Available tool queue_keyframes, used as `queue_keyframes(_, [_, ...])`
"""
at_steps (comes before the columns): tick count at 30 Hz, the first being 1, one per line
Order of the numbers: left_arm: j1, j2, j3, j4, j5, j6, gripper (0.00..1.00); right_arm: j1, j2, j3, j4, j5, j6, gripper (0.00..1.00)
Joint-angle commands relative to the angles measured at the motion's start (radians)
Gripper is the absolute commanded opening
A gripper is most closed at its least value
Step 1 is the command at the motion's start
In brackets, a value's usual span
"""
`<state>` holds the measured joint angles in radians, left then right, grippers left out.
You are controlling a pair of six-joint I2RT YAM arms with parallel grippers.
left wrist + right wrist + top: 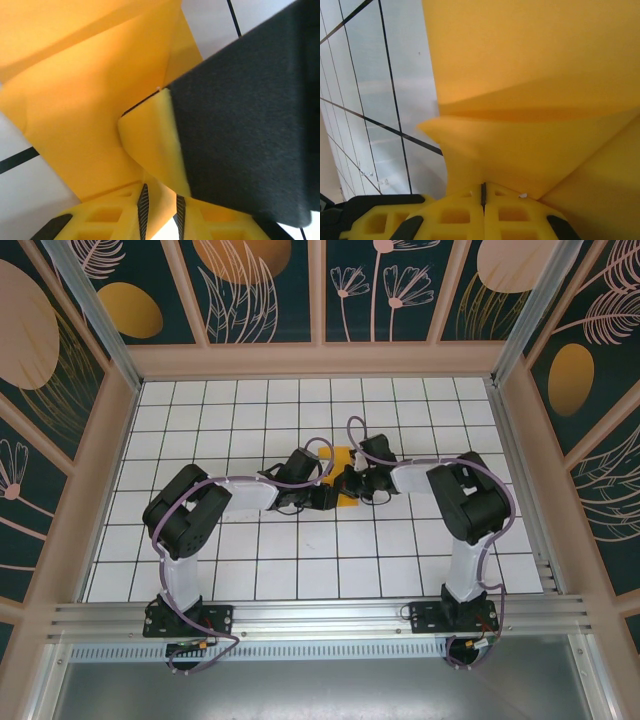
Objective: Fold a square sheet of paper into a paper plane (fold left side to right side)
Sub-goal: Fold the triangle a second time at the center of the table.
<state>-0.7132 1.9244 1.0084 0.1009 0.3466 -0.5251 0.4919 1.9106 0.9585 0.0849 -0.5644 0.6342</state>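
The square sheet of paper (342,460), orange-yellow and creased into flaps, sits mid-table between both arms. My left gripper (328,496) meets it from the left. In the left wrist view a curled flap of the paper (90,100) runs down between the two ribbed pads (143,204) of the left gripper (161,202), which stand a narrow gap apart. My right gripper (352,483) comes in from the right. In the right wrist view its yellow fingers (455,215) meet at a thin seam, the right gripper (483,190) shut on a raised fold of the paper (530,75).
The white gridded table (300,570) has patterned walls (80,490) on three sides and a metal rail (320,615) along the near edge. A dark part of the right arm (250,125) looms close at the right of the left wrist view.
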Motion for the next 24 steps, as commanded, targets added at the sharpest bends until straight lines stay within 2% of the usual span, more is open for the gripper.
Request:
queue_keyframes(1, [0.0,0.016,-0.03,-0.092,-0.028,0.002,0.26,0.004,0.035,0.027,-0.028,0.073,-0.024,0.02])
queue_keyframes(8, [0.0,0.021,-0.03,-0.105,-0.043,0.003,0.25,-0.006,0.034,0.059,-0.1,0.17,-0.087,0.04])
queue_keyframes(24, [0.001,0.022,-0.054,-0.108,-0.046,0.005,0.24,-0.102,0.06,0.121,-0.142,0.193,-0.156,0.05])
